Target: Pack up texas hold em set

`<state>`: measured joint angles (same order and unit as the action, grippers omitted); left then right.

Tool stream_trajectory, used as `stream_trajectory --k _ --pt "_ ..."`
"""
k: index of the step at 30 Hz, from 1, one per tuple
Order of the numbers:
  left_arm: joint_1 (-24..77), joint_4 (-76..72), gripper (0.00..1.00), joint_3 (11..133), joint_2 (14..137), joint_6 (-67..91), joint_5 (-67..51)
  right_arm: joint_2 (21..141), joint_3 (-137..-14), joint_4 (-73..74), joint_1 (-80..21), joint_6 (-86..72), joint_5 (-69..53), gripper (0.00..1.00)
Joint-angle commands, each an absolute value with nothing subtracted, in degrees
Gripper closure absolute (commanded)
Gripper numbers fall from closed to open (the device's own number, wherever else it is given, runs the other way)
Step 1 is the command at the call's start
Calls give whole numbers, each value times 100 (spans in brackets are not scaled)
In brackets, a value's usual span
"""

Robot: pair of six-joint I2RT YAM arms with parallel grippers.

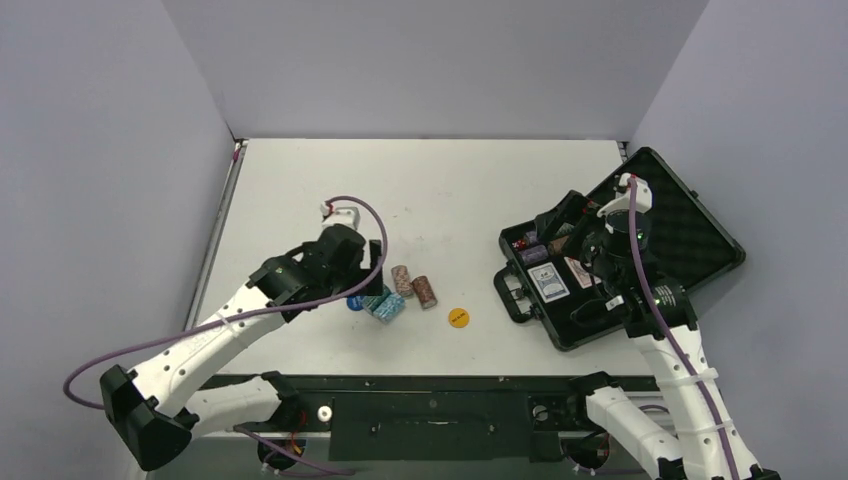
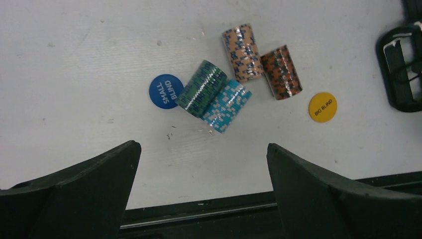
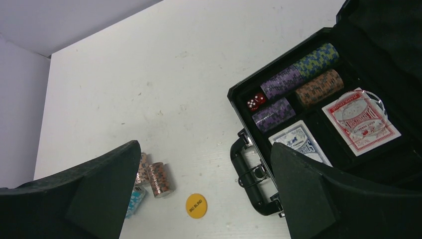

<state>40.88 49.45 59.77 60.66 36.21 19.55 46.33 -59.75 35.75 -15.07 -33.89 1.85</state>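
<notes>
White table (image 1: 450, 190) and plain grey walls (image 1: 430, 60) are all the setting I have on screen. My left end effector (image 2: 201, 149) hangs with its fingers wide apart and nothing between them, just short of four chip stacks lying on their sides. A green stack (image 2: 201, 88) is pressed against a light-blue stack (image 2: 226, 105), and beyond them a tan stack (image 2: 242, 52) touches a brown stack (image 2: 281, 72). A blue disc (image 2: 165, 91) marked SMALL BLIND sits right against the green stack. A yellow disc (image 2: 322, 107) marked BIG BLIND lies apart, between the stacks and the handle (image 2: 398, 74) of the black case (image 1: 700, 240), which lies open at the table's right side. My right end effector (image 3: 204, 149) hovers over the case, fingers likewise spread and empty. Inside I see packed stacks (image 3: 281, 82), red dice (image 3: 256, 101), a blue deck (image 3: 301, 144) and a red deck (image 3: 361, 119).
</notes>
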Motion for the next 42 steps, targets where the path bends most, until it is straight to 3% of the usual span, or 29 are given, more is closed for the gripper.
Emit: stream_trajectory --k 1,15,42 --pt "4896 5050 3 6065 6439 4077 2295 4479 -5901 3818 -1573 -3411 51 0" --pt "5911 4950 19 6424 7954 4544 2124 4085 -5359 4318 -1591 -3235 51 0" --pt "5384 4330 29 6223 9018 1696 947 3838 -4925 3754 -1599 -3079 -1030 0"
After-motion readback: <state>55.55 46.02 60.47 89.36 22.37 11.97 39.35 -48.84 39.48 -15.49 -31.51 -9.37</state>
